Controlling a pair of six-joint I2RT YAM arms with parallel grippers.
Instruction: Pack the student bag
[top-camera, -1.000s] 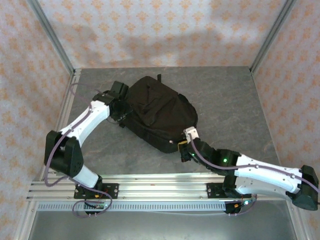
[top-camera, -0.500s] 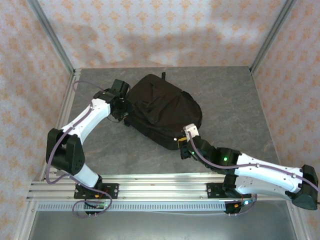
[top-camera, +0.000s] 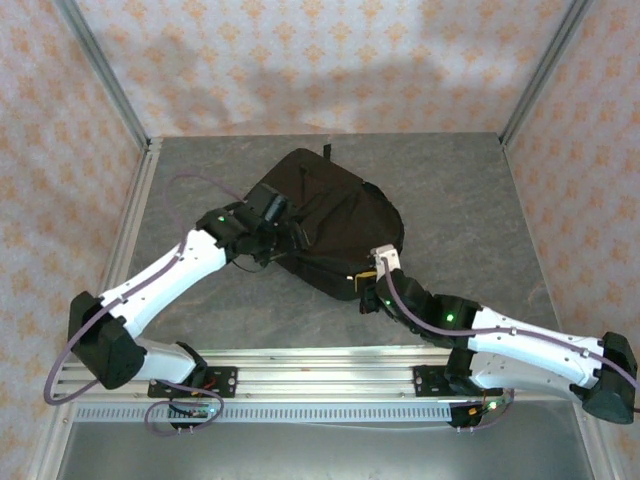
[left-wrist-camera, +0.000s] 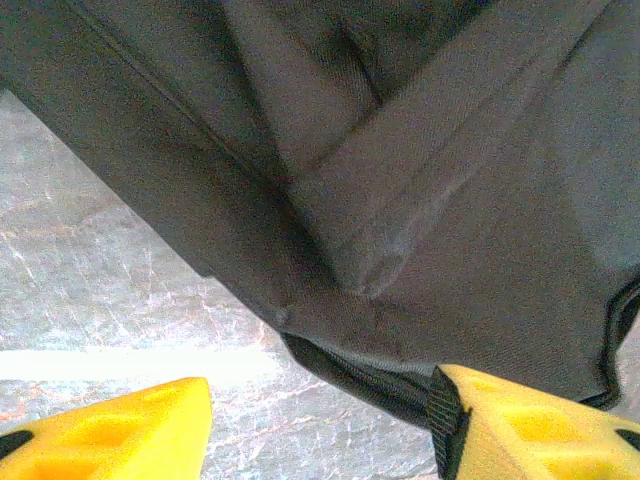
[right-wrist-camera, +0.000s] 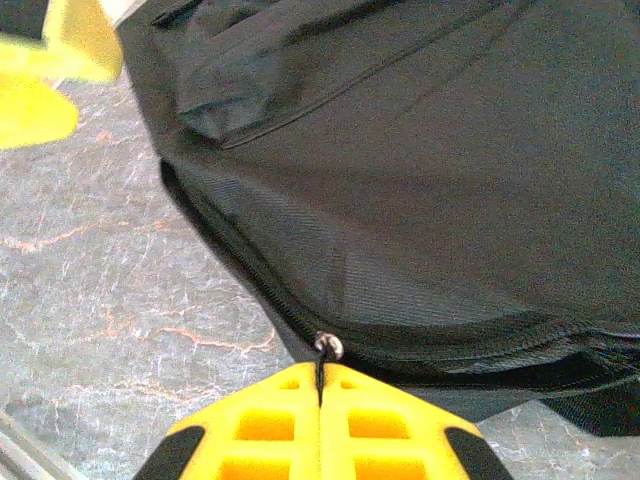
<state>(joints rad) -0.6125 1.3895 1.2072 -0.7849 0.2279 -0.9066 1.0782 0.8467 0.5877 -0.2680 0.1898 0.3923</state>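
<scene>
The student bag (top-camera: 330, 215), a large soft black backpack, lies flat in the middle of the grey table (top-camera: 470, 200). My left gripper (top-camera: 285, 236) is at the bag's near-left edge with its yellow jaws open; in the left wrist view (left-wrist-camera: 320, 430) the bag (left-wrist-camera: 400, 150) hangs over the gap and a black strap (left-wrist-camera: 447, 420) rests against the right finger. My right gripper (top-camera: 375, 264) is at the bag's near corner, shut on the zip pull (right-wrist-camera: 327, 347) of the bag (right-wrist-camera: 420, 150). The left gripper's yellow fingers (right-wrist-camera: 50, 80) show at the top left of the right wrist view.
Aluminium rails (top-camera: 320, 375) carrying both arm bases run along the table's near edge. Metal frame posts and patterned walls close in the left, right and far sides. Bare table surface lies to the right of the bag and behind it.
The left arm swung from the bag's far-left side to its near-left edge and opened its jaws. The bag shifted slightly right. The right gripper stayed shut on the zip pull.
</scene>
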